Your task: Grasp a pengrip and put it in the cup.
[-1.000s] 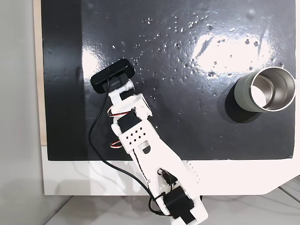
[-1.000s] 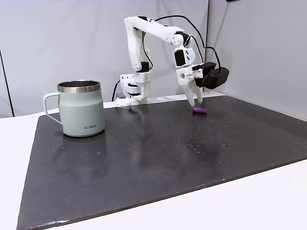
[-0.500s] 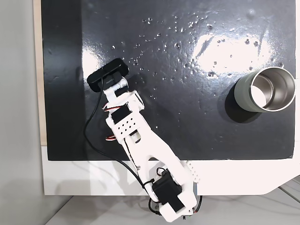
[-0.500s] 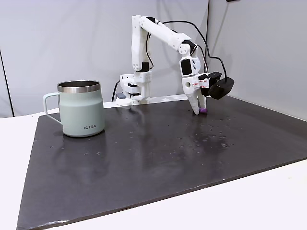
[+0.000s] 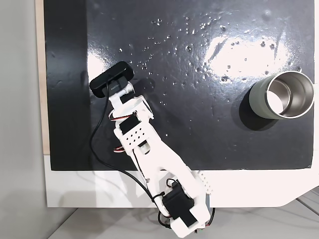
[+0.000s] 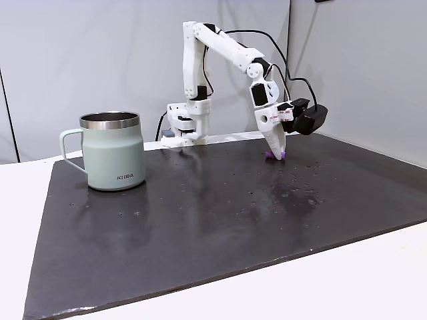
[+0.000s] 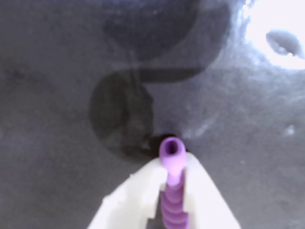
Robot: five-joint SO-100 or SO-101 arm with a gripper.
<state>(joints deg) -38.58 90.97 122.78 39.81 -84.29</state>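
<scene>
The gripper [image 7: 172,179] is pinching the purple pengrip [image 7: 172,191] against the mat, securing it for carrying to the cup [image 6: 112,152].

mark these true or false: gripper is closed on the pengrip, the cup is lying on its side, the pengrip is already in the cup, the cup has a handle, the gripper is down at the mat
1. The gripper is closed on the pengrip. True.
2. The cup lies on its side. False: it stands upright.
3. The pengrip is already in the cup. False: it sits between the gripper's fingers, far from the cup; the inside that shows from above holds nothing.
4. The cup has a handle. True, in the fixed view from the side.
5. The gripper is down at the mat. True: its tips are at the surface.
</scene>
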